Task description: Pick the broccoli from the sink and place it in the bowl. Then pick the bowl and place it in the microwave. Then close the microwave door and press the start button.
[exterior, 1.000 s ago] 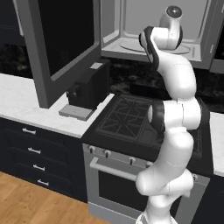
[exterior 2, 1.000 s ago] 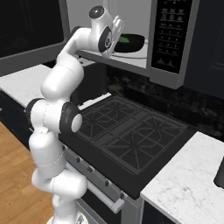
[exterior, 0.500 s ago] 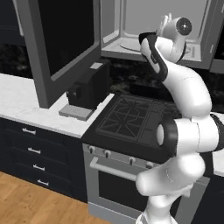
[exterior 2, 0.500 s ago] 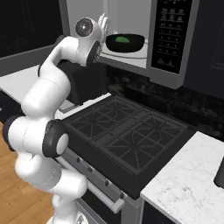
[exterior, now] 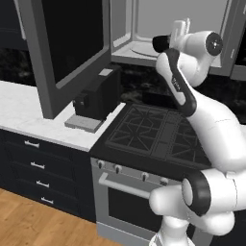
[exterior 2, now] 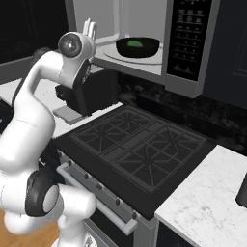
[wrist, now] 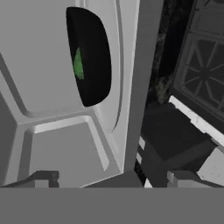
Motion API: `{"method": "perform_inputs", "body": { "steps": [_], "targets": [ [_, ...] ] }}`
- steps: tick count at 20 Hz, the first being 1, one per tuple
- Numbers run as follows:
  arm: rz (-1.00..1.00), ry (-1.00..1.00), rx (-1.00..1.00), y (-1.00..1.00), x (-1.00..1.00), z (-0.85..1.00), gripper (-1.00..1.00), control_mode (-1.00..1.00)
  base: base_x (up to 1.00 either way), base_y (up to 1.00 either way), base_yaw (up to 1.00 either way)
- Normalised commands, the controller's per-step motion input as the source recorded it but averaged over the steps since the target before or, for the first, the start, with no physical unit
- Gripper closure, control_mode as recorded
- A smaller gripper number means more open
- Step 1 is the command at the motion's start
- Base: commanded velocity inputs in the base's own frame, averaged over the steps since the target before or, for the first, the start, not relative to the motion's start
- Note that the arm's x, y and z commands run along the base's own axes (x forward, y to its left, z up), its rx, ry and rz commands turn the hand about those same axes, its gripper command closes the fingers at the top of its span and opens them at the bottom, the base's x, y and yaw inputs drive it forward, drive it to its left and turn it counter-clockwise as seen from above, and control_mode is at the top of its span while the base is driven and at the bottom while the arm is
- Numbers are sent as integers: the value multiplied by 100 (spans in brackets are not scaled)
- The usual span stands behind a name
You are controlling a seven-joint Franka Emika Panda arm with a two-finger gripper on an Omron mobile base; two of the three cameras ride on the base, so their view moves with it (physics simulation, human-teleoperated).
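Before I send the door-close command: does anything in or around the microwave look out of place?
Nothing stands out. The bowl sits upright on the turntable inside the microwave with the broccoli in it; the microwave door hangs open, and the open pincer is empty, outside the cavity.

We see the black bowl (exterior 2: 138, 47) with the broccoli (exterior 2: 134, 43) inside the open microwave (exterior 2: 144, 38), above the stove (exterior 2: 140, 154).

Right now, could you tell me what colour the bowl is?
Glossy black bowl, clearest in the right base view.
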Motion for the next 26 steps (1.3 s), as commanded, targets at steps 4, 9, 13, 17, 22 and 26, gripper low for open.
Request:
{"method": "perform_inputs", "body": {
  "steps": [4,9,13,17,22,26],
  "targets": [
    [13,0,-5,39,-100,20,-100,-100,0,0,0],
    [14,-3,-4,46,-100,0,-100,-100,0,0,0],
    [14,-6,0,49,-100,0,-100,-100,0,0,0],
    [12,-5,0,42,-100,0,-100,-100,0,0,0],
    [10,-5,0,49,-100,0,-100,-100,0,0,0],
    [10,-4,0,51,-100,0,-100,-100,0,0,0]
  ]
}}
